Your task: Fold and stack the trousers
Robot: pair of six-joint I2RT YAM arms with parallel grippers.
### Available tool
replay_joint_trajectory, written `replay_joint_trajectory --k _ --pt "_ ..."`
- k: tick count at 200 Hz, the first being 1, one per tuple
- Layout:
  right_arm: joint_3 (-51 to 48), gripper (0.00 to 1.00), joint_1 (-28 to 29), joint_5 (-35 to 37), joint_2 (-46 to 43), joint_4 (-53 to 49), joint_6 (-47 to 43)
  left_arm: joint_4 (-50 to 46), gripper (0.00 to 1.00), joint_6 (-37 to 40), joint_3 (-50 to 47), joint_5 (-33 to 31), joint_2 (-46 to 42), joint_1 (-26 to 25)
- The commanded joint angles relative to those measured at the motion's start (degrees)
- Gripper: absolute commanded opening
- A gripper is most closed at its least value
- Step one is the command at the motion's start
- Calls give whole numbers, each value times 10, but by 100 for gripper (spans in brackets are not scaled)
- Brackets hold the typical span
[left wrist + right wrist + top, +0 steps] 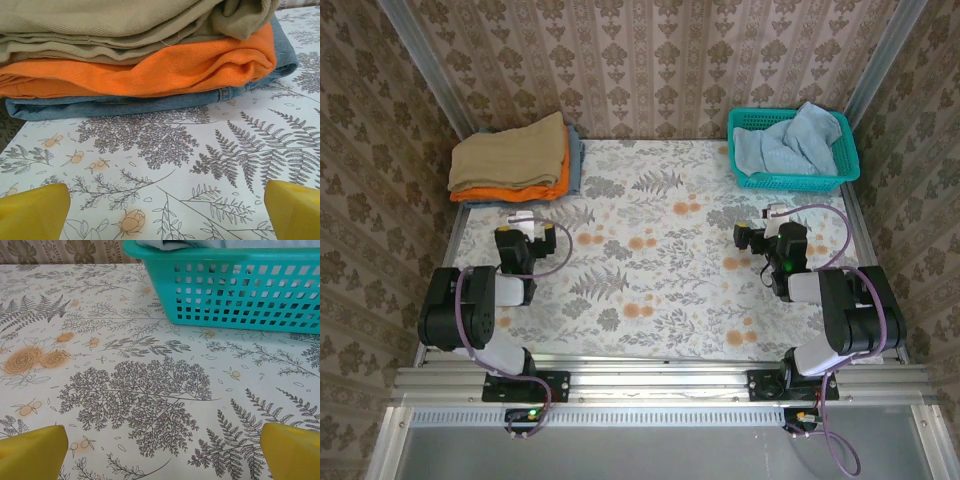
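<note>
Trousers (790, 142) bunched in teal basket (752, 178) — both pincers agape.

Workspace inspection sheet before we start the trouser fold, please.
Surface: floral-print table, flat.
Job's things: pale blue trousers bunched in the teal basket, far right corner, not yet folded.
Clutter: folded stack far left, tan garment on orange garment on denim garment.
Grippers: left gripper faces the stack, right gripper faces the basket; both jaws open, holding nothing.
Cables: purple cables looped at each arm, off the cloth.
Surroundings: patterned walls on three sides, metal rail along the near edge.
</note>
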Motion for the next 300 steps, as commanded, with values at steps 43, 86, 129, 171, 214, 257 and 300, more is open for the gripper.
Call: replay_joint_trajectory --k 43,86,129,171,214,257,300 --pt "9 100 -2 -7 0 2 -7 -2 100 11 10 17 -4 -5" --pt "9 100 -2 -7 0 2 -7 -2 100 11 10 17 -4 -5" --pt "9 100 -2 -8 0 2 -7 -3 100 11 10 17 -5 -5" --pt "9 100 -1 -8 0 2 -7 -2 100 10 10 17 -5 -5" --pt "8 100 -4 -10 0 5 -5 -7 100 9 12 27 -5 -1" --pt "10 100 -6 20 4 3 9 -12 100 7 14 32 -6 2" --pt "33 100 2 43 -14 -47 6 -99 100 12 31 10 -82 -7"
